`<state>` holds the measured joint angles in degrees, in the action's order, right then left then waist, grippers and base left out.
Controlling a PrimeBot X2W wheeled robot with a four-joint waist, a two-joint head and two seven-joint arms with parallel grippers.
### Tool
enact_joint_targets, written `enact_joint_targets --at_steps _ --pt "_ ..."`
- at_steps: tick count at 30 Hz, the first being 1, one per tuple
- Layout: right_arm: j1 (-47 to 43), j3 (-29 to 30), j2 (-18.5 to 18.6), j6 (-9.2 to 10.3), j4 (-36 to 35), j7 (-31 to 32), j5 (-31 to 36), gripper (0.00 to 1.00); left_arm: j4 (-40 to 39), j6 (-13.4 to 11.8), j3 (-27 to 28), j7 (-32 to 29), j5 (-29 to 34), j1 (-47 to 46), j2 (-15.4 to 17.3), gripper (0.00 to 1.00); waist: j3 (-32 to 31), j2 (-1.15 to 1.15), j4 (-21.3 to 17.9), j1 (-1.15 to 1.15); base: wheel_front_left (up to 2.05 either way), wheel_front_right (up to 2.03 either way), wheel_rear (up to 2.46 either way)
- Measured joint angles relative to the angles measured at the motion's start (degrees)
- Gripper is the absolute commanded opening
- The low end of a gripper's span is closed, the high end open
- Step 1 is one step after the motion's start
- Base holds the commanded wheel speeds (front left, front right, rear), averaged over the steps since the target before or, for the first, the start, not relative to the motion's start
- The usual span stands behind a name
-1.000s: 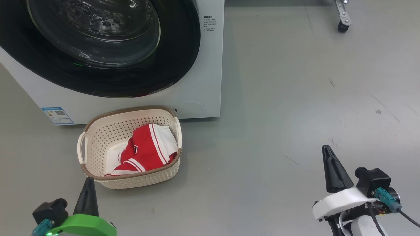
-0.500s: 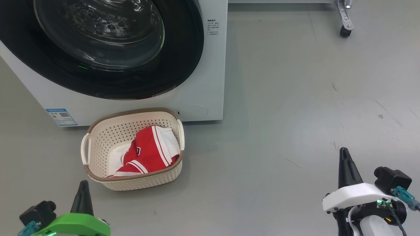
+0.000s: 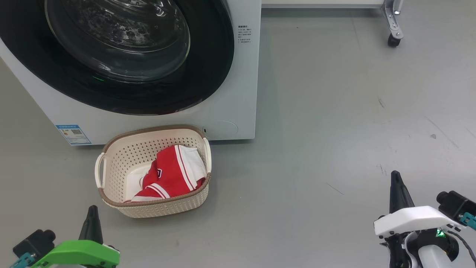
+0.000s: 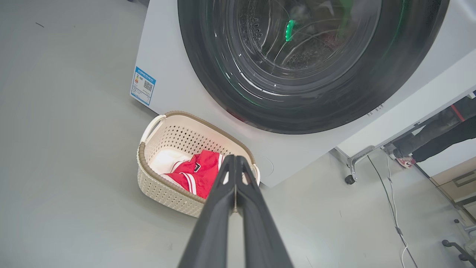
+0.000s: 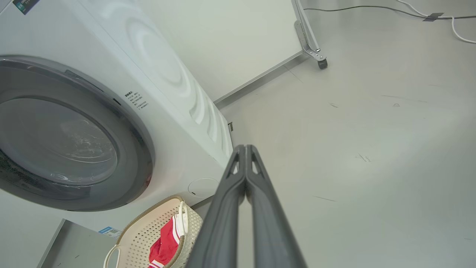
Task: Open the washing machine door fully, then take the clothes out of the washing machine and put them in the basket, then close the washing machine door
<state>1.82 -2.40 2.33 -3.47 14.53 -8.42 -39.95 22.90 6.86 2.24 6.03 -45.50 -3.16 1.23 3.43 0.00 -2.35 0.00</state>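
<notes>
Head view: the clothes (image 3: pixel 169 175) lie in the basket (image 3: pixel 163 208) just beyond the left fingers (image 3: pixel 92 223), the washing machine door (image 3: pixel 212 74) closed behind it. Left and right fingers (image 3: pixel 398 191) are pressed together, empty.

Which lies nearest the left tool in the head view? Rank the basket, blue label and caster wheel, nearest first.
From the left tool:
1. basket, just ahead, slightly right.
2. blue label, farther ahead, slightly left.
3. caster wheel, far upper right.

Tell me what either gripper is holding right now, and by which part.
Nothing is held: the left gripper and right gripper are shut, fingers pressed together with nothing between; the clothes lie in the basket.
</notes>
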Motion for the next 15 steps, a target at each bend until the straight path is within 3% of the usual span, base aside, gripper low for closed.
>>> enact_joint_targets --at_steps 15 --pt "0.06 1.81 0.05 -0.6 0.13 2.89 -10.71 0.0 -1.33 0.01 0.8 -2.53 -9.39 -0.07 0.01 0.0 -0.67 0.0 0.49 0.0 0.0 0.0 0.0"
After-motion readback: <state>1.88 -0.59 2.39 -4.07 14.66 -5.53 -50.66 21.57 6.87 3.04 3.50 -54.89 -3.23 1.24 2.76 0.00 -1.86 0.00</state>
